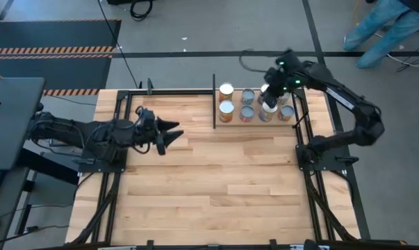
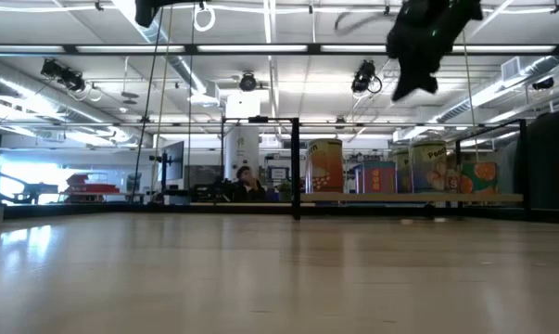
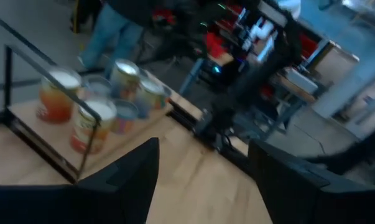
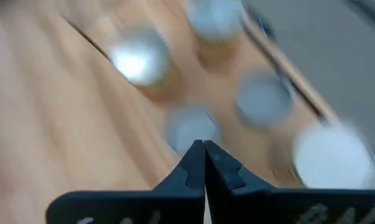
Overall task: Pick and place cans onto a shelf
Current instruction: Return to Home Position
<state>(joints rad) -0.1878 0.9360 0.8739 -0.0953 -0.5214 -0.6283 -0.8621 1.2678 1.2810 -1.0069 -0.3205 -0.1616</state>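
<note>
- Left end effector point(image 1: 173, 136): over the left side of the table point(image 1: 216, 187), pointing toward the middle. Fingers are apart with nothing between them, and the left wrist view shows a clear gap.
- Left arm is held raised over the table's left edge, well apart from the shelf point(image 1: 214, 111).
- Right end effector point(image 4: 204, 144): fingers are pressed together, tips touching, holding nothing.
- It hangs over the shelf above the back row of cans. In the low view it sits high, clear of the can tops and touching none of them.
- Shelf: black frame with a wooden board, at the far right part of the table, next to the right arm's base side.
- Cans point(image 1: 226, 107): all the ones I can see are upright on the shelf board, in two rows side by side.
- At least six round tops show in the high view. The right arm covers part of the back row, so I cannot give an exact count.
- The low view shows orange and yellow-green labels, and the tall can at the shelf's left end reaches above the rail.
- No cans on the bare table.
- A person in jeans point(image 1: 390, 28) is on the floor beyond the far right corner.
</note>
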